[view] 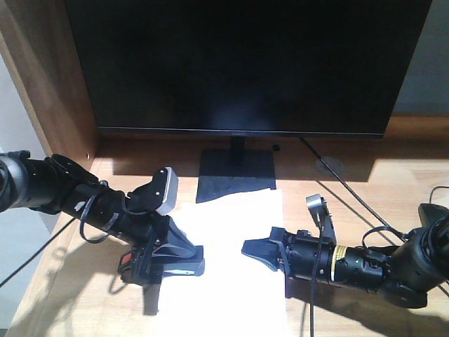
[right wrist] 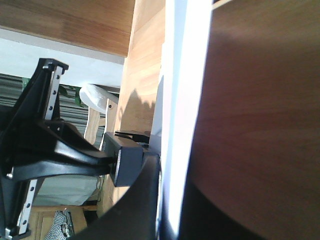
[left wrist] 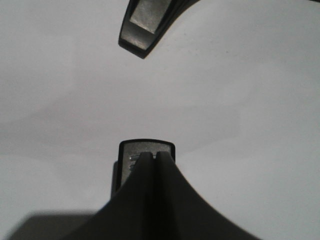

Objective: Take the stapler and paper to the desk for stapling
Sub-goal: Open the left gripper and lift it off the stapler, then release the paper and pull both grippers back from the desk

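The tabletop (view: 351, 210) carries a monitor (view: 245, 63), the paper (view: 231, 267) held up before it. Left fingers (view: 184, 261) pinch the stapler (left wrist: 146, 152) at the paper's left edge. Right fingers (view: 258, 251) pinch its right edge; spread unclear.

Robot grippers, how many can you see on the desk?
2. The left gripper sits at the white paper's left edge, holding the black stapler; the right gripper holds the paper's right edge.
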{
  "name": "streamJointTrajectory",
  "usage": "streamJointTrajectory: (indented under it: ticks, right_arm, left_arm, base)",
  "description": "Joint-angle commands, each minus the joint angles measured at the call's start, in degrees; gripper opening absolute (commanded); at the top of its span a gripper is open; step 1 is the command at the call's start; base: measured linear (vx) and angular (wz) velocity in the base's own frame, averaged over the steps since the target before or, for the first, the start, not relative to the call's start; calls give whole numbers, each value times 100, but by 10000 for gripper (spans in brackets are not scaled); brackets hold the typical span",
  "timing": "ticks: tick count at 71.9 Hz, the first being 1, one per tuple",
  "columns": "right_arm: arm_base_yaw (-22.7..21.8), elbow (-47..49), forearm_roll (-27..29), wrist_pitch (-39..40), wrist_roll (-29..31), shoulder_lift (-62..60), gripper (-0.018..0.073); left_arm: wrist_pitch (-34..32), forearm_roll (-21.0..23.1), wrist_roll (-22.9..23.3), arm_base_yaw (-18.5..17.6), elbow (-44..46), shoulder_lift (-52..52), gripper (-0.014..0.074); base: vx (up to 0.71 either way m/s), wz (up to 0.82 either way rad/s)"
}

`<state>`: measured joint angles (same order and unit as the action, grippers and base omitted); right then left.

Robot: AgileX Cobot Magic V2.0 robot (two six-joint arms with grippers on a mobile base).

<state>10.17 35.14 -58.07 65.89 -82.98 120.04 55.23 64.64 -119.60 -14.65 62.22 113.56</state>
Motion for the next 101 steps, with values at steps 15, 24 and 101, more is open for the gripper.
streamJointTrajectory:
  ticks: [15, 24, 101]
  right_arm:
    - [-4, 66, 38, 1103, 84, -235, -1]
    - [-4, 66, 38, 1103, 84, -235, 1]
    - [-4, 66, -106, -1785, 725, -1641, 572]
  left_arm:
    - [-251, -278, 206, -28, 2, -1171, -8]
    - [-255, -278, 204, -28, 2, -1567, -8]
    - [28, -243, 647, -28, 2, -1804, -8]
  base:
    - [0, 0]
    - [0, 0]
    - [0, 0]
